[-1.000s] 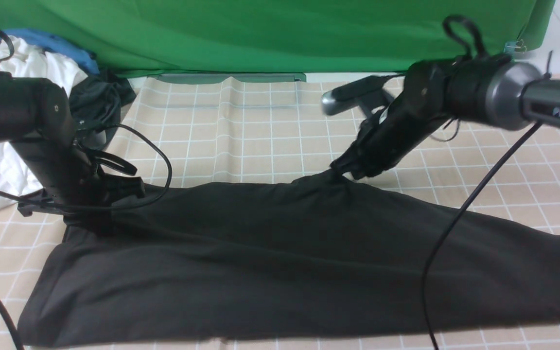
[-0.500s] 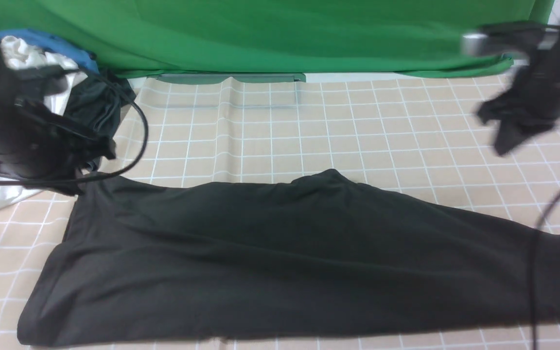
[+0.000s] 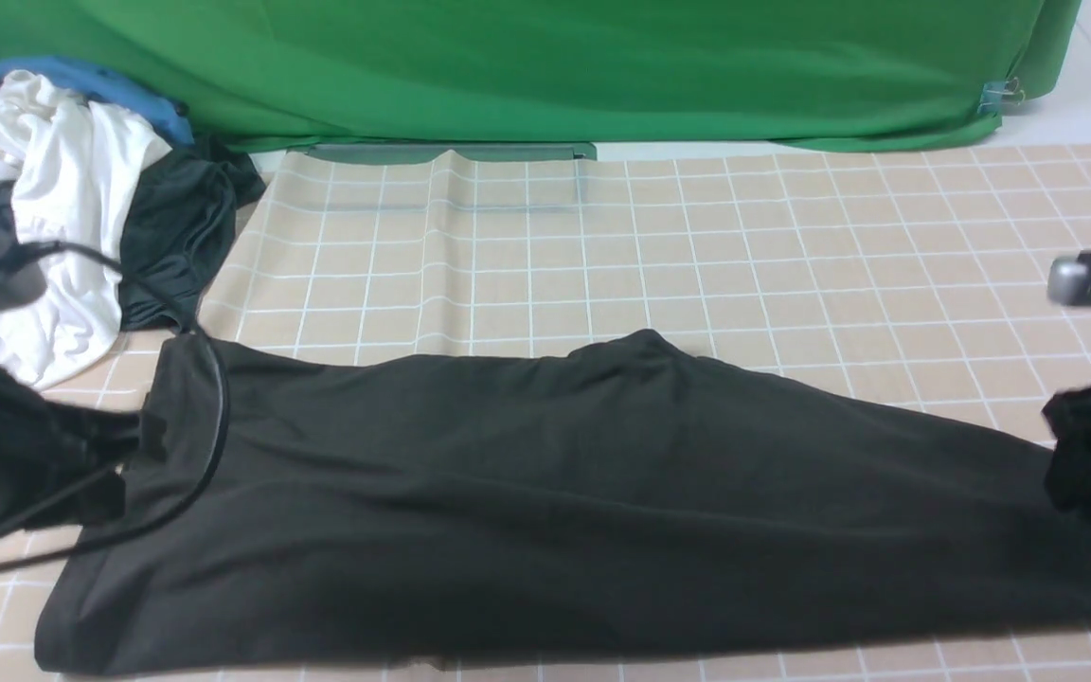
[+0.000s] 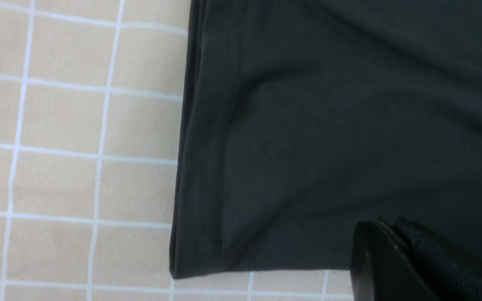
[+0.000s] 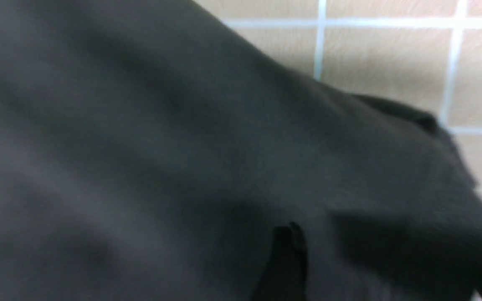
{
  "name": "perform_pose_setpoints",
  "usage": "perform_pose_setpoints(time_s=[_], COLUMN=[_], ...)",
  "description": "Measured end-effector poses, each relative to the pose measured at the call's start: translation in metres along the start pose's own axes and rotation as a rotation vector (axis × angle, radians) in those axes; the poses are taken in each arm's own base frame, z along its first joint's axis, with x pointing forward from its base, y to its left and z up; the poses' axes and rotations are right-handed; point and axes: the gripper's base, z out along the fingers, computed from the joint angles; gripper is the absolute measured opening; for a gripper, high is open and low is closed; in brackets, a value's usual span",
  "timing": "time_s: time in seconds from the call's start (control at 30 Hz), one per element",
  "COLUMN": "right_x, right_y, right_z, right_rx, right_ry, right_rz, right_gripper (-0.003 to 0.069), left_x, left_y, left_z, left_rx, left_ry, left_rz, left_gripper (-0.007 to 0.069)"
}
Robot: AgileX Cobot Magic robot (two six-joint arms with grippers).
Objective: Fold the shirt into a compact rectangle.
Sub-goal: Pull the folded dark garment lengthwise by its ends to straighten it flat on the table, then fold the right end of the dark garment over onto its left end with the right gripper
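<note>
The black shirt [image 3: 545, 502] lies flat as a long folded band across the checked cloth, its narrower end to the right. My left gripper [image 3: 115, 455] is at the shirt's left end, blurred in the front view. In the left wrist view the left gripper [image 4: 387, 230] is shut, fingers pressed together above the hemmed edge of the shirt [image 4: 308, 125], with nothing between them. My right gripper [image 3: 1090, 445] hangs over the shirt's right end. In the right wrist view the right gripper [image 5: 391, 259] is open, its fingers [image 5: 287, 259] wide apart over the shirt's cloth [image 5: 182, 146].
A pile of clothes sits at the back left: a white garment [image 3: 62, 208], a dark garment [image 3: 176, 237] and a blue one [image 3: 100, 80]. A green backdrop [image 3: 508, 66] hangs behind the table. The left arm's cable [image 3: 214, 417] loops over the shirt's left end.
Both grippers left the shirt's far edge and swung outward to its two ends. The right gripper opened. The shirt lies still.
</note>
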Motion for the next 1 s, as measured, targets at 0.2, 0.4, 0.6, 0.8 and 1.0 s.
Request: perform_pose_setpoints(time_s=[0.2, 0.4, 0.6, 0.8, 1.0], right_x=[-0.003, -0.006, -0.007, -0.003, 0.01], right_y=[-0.003, -0.003, -0.002, -0.003, -0.022], right_z=[0.026, 0.03, 0.029, 0.005, -0.037], right_rx=[-0.002, -0.002, -0.007, 0.028, 0.13], right_ry=[0.057, 0.047, 0.034, -0.029, -0.115], right_rz=[0.01, 0.005, -0.032, -0.029, 0.024], right_gripper=[0.0584, 0.0442, 0.0087, 0.0079, 0.0079], left_x=[0.006, 0.009, 0.01, 0.011, 0.011], left_y=[0.0, -0.002, -0.002, -0.002, -0.002], left_z=[-0.01, -0.018, -0.019, -0.019, -0.019], left_rx=[0.006, 0.02, 0.028, 0.028, 0.028], left_ry=[-0.042, -0.074, -0.065, -0.059, -0.056], left_rz=[0.013, 0.01, 0.009, 0.033, 0.036], left_gripper=[0.0019, 0.0019, 0.0019, 0.0019, 0.0019])
